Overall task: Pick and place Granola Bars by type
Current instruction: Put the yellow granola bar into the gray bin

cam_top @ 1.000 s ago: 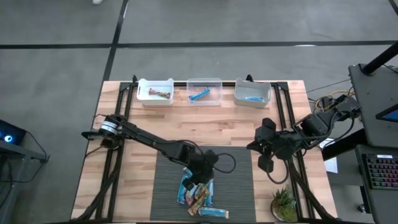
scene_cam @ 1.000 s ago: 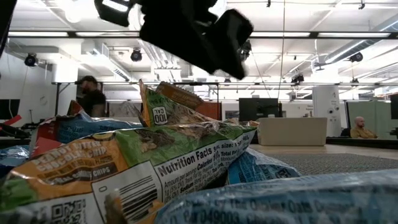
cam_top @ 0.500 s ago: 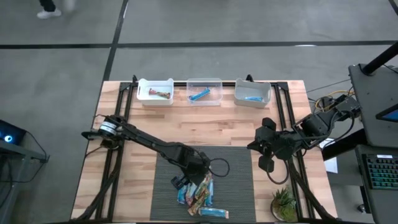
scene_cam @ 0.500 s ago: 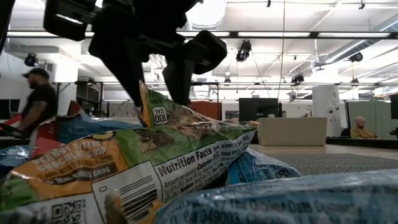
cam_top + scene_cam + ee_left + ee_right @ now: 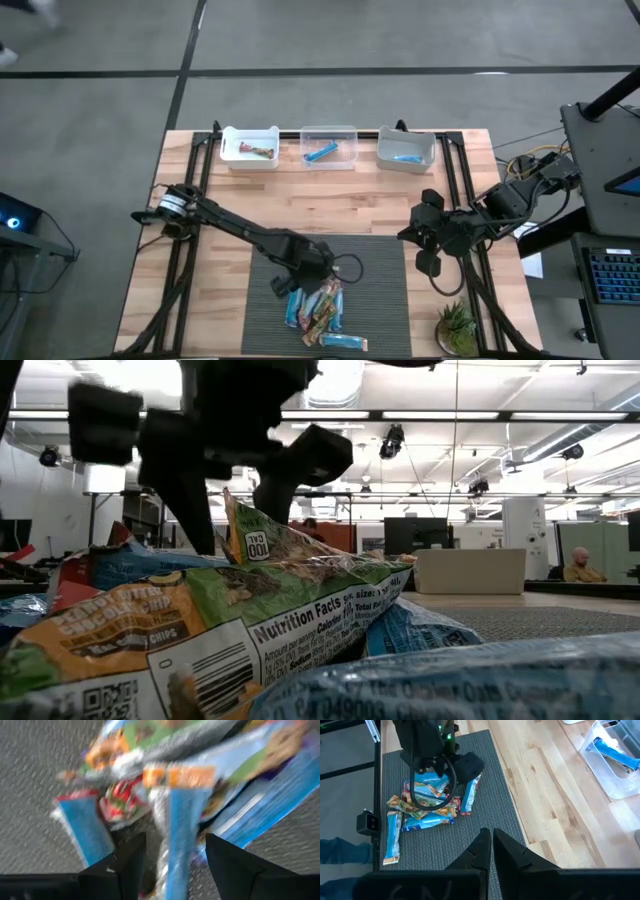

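The left end effector (image 5: 290, 287), fingers spread, sits over the granola bars (image 5: 318, 312) piled near the desk's (image 5: 350, 210) front edge, straddling a blue bar (image 5: 179, 840) lengthwise. The right end effector (image 5: 424, 252), clenched, waits farther off.

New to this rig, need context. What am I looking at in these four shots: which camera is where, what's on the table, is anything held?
It is a two-armed robot at a wooden table.

The high view looks straight down. The left gripper reaches onto a dark mat at the edge of a pile of granola bars. The right gripper waits near the mat's right edge.

The low view sits at table height, right against the pile. The wrist views ride on each arm.

At the far edge stand three bins: a white bin with a brownish bar, a clear bin and another bin, each with a blue bar.

The left fingers are spread around a blue bar, not yet gripping. The right gripper is shut and empty.
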`<state>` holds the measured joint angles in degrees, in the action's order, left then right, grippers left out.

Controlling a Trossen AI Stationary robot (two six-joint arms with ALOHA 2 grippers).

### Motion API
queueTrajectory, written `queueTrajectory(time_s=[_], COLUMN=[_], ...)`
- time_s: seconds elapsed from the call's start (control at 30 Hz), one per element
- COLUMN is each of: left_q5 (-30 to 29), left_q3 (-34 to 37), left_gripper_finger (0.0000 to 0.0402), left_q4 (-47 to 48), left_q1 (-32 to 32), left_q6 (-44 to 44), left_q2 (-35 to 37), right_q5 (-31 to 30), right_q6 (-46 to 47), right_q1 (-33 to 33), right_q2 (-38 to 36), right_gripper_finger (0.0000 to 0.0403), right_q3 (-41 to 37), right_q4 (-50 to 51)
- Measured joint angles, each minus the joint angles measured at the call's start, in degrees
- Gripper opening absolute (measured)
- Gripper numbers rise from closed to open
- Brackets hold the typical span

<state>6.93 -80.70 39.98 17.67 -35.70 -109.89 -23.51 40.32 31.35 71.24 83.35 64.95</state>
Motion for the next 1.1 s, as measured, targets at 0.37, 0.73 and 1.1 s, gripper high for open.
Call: queueTrajectory(time_s=[0.37,0.73,1.1], left_q5=[-3.0,-3.2,-3.9], left_q3=[2.1,3.4,3.6], left_gripper_finger=[0.0186,0.0186,0.0157], left_q4=[-0.5,-0.9,-1.0], left_q1=[-0.1,-0.1,-0.2], left_q6=[-1.2,-1.4,-1.5], left_q2=[0.0,-0.5,-1.1], right_q5=[0.0,-0.3,-0.5], right_q6=[0.1,0.0,0.0], right_q1=[0.0,0.0,0.0], right_q2=[0.0,0.0,0.0], right_gripper_finger=[0.0013,0.0013,0.0013], right_q3=[0.0,0.0,0.0], right_q4=[0.0,0.0,0.0])
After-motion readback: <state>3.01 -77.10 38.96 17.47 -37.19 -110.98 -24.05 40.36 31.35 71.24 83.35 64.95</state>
